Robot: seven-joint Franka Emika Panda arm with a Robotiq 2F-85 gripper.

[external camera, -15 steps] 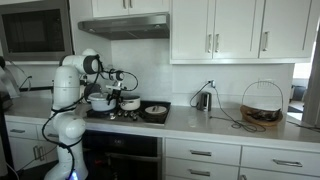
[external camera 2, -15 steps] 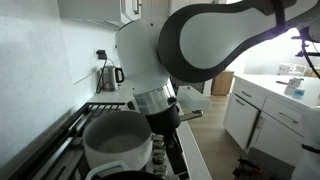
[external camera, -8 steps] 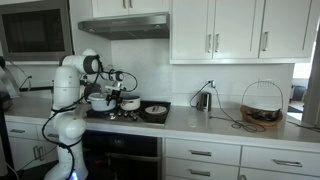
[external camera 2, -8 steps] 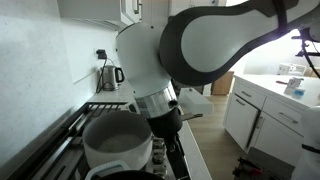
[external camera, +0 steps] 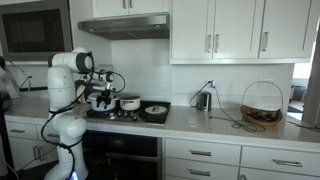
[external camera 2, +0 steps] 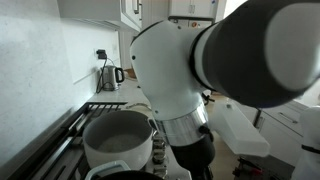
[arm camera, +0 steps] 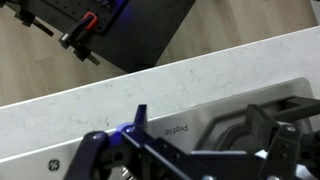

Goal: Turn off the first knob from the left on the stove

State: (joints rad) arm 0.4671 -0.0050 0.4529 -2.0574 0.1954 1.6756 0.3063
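The stove [external camera: 135, 117] is set into the worktop [external camera: 215, 122] near the end below the range hood [external camera: 124, 27], and its dark oven front faces out under the front edge. In an exterior view the knob row is visible.

The arm [external camera: 62, 90] reaches over the cooktop from the end of the worktop. The gripper [external camera: 100, 93] hangs in front of the white pot [external camera: 100, 101]. A second pot [external camera: 130, 102] and a dark pan [external camera: 155, 111] stand further along the cooktop.

In the wrist view the gripper [arm camera: 185, 160] has its jaws spread apart with nothing held between them. Beneath it lie the stove's pale front strip [arm camera: 190, 128], which carries printed lettering, and black grates [arm camera: 250, 125].

A kettle [external camera: 203, 100] stands near the worktop's back edge beyond the stove. A wire basket [external camera: 262, 106] stands toward the far end.

In an exterior view the arm [external camera 2: 190, 70] blocks most of the scene, beside the white pot [external camera 2: 118, 140].
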